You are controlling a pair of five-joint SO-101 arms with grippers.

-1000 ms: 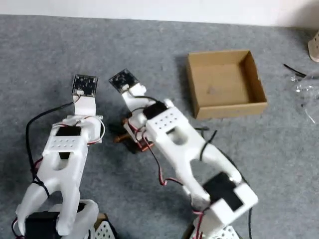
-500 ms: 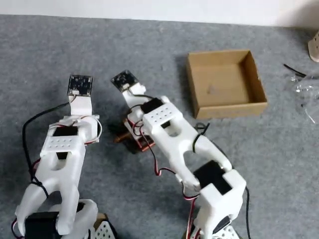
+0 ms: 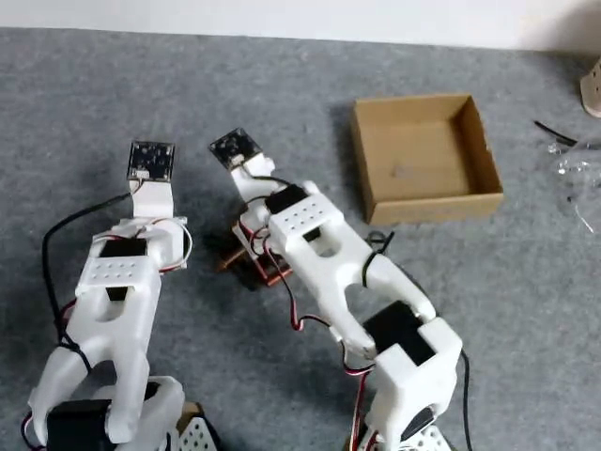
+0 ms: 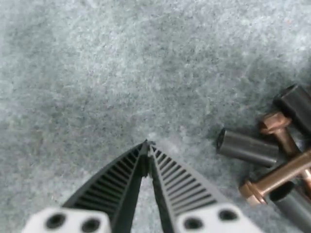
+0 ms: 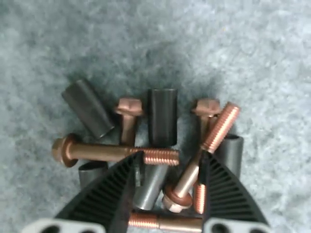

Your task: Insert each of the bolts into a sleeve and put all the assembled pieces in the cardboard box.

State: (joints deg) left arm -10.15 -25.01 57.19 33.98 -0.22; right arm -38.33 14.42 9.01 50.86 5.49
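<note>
The right gripper [image 5: 170, 156] hangs low over a pile of copper-coloured bolts [image 5: 97, 151] and dark sleeves [image 5: 163, 116] near the middle of the grey surface [image 5: 272, 58]; its jaws stand fairly wide and hold nothing, with the threaded end of a long bolt, a slanted bolt and a grey sleeve lying between the fingertips; the pieces lie loose, crossing one another. The left gripper [image 4: 147, 144] is pressed together, tips meeting with nothing between them, above bare surface [image 4: 97, 63] just beside the pile; the nearest of the sleeves [image 4: 248, 147] and bolts [image 4: 277, 175] lie close to it but apart from its tips. From above, the pile [image 3: 252, 271] is partly hidden under the right arm; the cardboard box [image 3: 427, 209] stands well apart from it, toward the far right corner of the surface, open side up.
</note>
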